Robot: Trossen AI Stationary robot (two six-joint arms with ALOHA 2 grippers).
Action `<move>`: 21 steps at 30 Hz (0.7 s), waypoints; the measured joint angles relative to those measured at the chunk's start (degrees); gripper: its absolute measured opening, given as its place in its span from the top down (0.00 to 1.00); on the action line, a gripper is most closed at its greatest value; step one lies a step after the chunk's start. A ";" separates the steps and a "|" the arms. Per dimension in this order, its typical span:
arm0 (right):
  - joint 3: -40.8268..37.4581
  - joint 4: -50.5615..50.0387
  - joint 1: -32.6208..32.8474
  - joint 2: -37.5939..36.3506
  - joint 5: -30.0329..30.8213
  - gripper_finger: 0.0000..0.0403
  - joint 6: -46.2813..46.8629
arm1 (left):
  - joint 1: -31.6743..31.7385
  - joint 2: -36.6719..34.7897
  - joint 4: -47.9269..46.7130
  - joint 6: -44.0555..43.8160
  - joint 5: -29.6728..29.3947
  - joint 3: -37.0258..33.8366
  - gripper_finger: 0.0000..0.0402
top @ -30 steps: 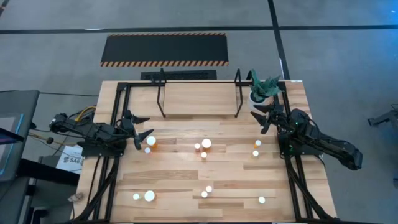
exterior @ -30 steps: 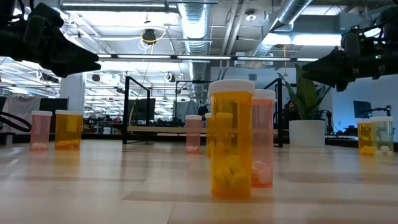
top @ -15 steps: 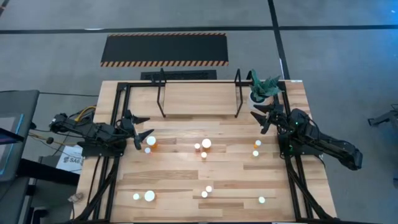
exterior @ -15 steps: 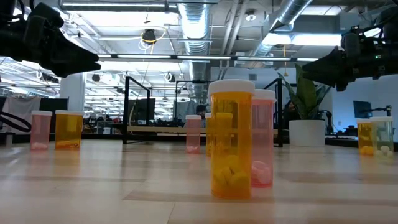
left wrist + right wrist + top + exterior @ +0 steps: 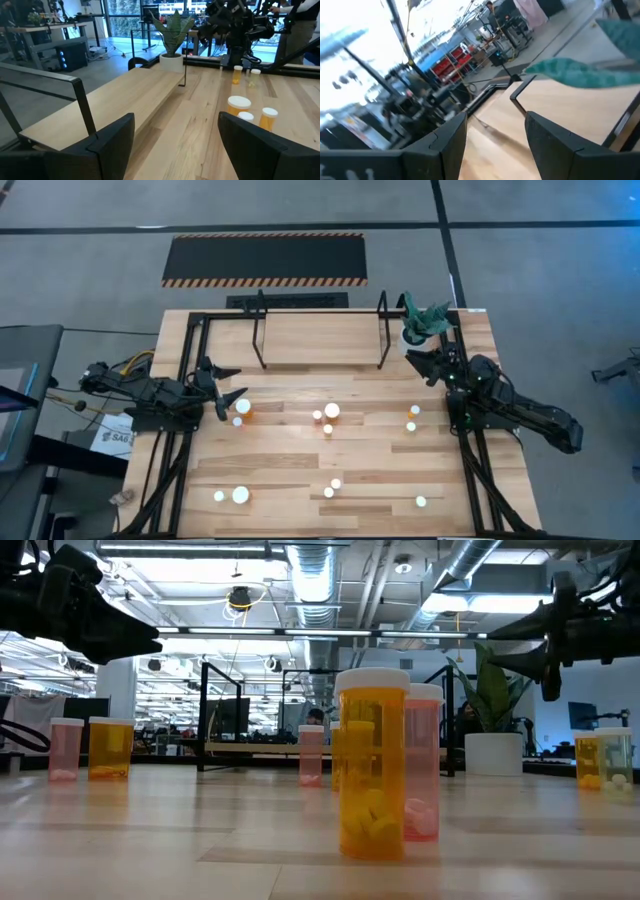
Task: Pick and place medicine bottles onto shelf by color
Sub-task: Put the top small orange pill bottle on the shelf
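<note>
12 or so small cylindrical medicine bottles (image 5: 331, 411) with round white caps stand upright on the light wooden table (image 5: 290, 455), none yet on the shelf (image 5: 320, 338), the pale wooden board in its thin black rod frame at the far side of the table. In the high view the bottles sit in loose groups: 2 at the left (image 5: 243, 408), 3 at centre, 2 at the right (image 5: 413, 411), the rest along the near edge. The low view shows orange and pinkish bodies mixed together.

Left gripper (image 5: 226, 391): raised above the table at the left edge, fingers apart, empty. The left pair of bottles lies just beside its tips, toward table centre, long axes vertical. In the left wrist view the fingers (image 5: 112, 140) frame the shelf board and the centre bottles (image 5: 239, 106) beyond.

Right gripper (image 5: 424, 361): raised near the white pot with the green plant (image 5: 418, 328), at the shelf's right end, fingers apart, empty. The right pair of bottles sits toward the near side of it.

Judgement: task at its start. The left arm is nearer to a bottle; a sideways approach across the upright body looks apt. Risk: knocking over the neighbouring bottle.
</note>
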 joint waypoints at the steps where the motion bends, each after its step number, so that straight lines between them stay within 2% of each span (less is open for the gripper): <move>1: 0.00 0.03 0.00 0.01 0.01 0.44 2.00 | -0.02 0.00 0.02 0.00 -0.02 0.00 0.32; 9: 0.00 0.07 0.00 0.00 0.02 0.44 16.92 | 0.00 0.02 0.01 0.01 0.00 -0.01 0.32; 21: 0.00 0.70 0.00 0.01 0.27 0.44 19.67 | 0.00 0.00 0.02 0.00 -0.02 0.00 0.32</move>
